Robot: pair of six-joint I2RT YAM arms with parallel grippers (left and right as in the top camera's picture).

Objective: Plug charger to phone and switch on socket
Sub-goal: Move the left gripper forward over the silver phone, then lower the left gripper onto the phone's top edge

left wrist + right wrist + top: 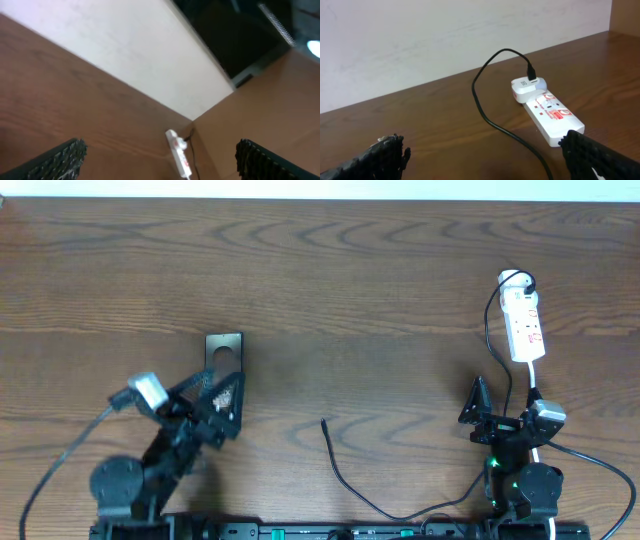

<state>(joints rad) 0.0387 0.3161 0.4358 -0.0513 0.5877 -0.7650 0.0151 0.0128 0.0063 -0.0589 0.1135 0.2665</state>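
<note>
Black ribbed fingers [385, 155] spread wide, nothing between them: right gripper [484, 139], low at the table's [320, 280] front right. Same on the left gripper [160, 144], jaws apart and empty, high above the phone [224, 350], flat on the wood left of centre.

Likely step in hand: fetching the phone. Loose tip of the charger [323, 421] is out on bare wood at centre front, between the two arms and well apart from the phone. Best pinched across the cable just behind the connector, so the tip stays stiff and aimed for the port. Gripped further back, probably droops and wanders. Worth steadying the phone with the other gripper, since a light slab likely slides under a push. Cannot tell from these views which phone edge carries the port.

Further out, at far right: the socket [552, 117], white with red markings, charger already seated in the plug [527, 90] at its far end. Switch too small to read as on or off.

In the way: black cable looping from that plug back past the right arm and along the front edge, with the white cord [533, 380] close by. Possible snag for either arm.
</note>
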